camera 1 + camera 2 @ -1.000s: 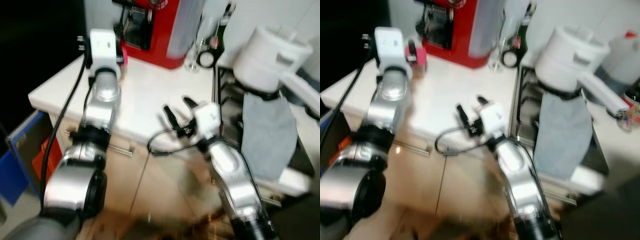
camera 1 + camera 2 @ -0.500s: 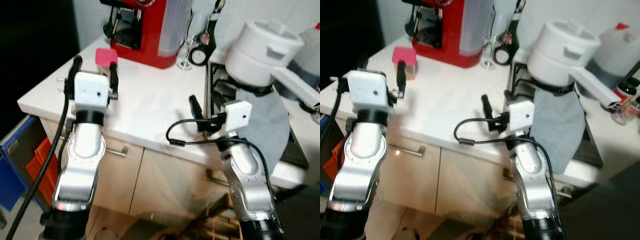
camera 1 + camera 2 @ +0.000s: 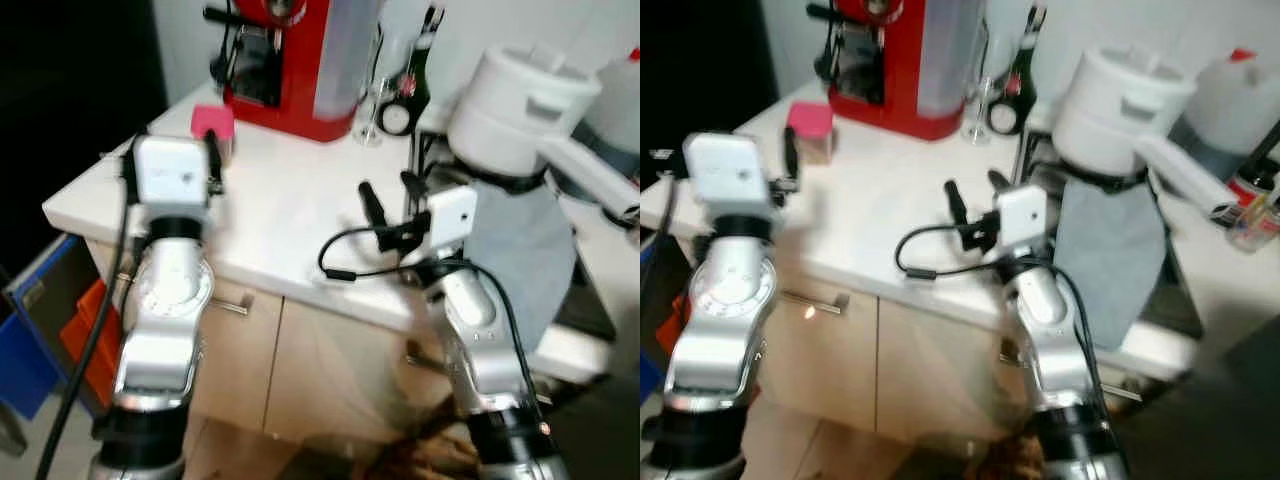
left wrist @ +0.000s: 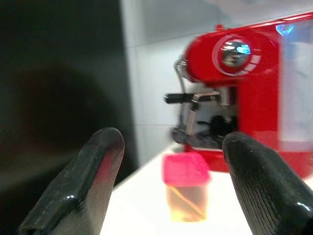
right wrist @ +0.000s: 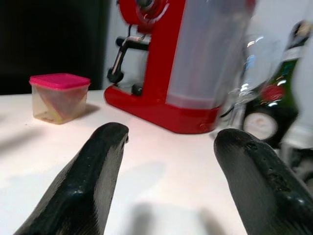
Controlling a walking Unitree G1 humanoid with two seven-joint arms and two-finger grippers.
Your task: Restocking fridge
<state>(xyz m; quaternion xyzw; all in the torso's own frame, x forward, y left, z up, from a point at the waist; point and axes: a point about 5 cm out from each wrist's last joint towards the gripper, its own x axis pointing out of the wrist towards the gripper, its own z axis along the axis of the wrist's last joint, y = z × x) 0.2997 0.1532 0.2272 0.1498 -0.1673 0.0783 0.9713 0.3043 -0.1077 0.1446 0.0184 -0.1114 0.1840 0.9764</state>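
- Nearest the camera, pale wooden cabinet doors sit under a white countertop, with both silver arms rising in front of them.
- The left gripper hovers above the counter's near-left corner, its black fingers spread wide apart and holding nothing.
- Straight ahead of that gripper, between its fingertips in the wrist view, a small clear container with a pink lid stands on the counter, apart from the fingers.
- The right gripper is raised over the middle of the counter, just left of the stove; its fingers are also wide open and empty.
- A grey cloth hangs over the stove's front edge beside the right arm.
- The pink-lidded container stands just in front of a red coffee machine at the back of the counter.
- To the machine's right stand a stemmed glass and a dark bottle.
- A white pot sits on the stove, farther right.
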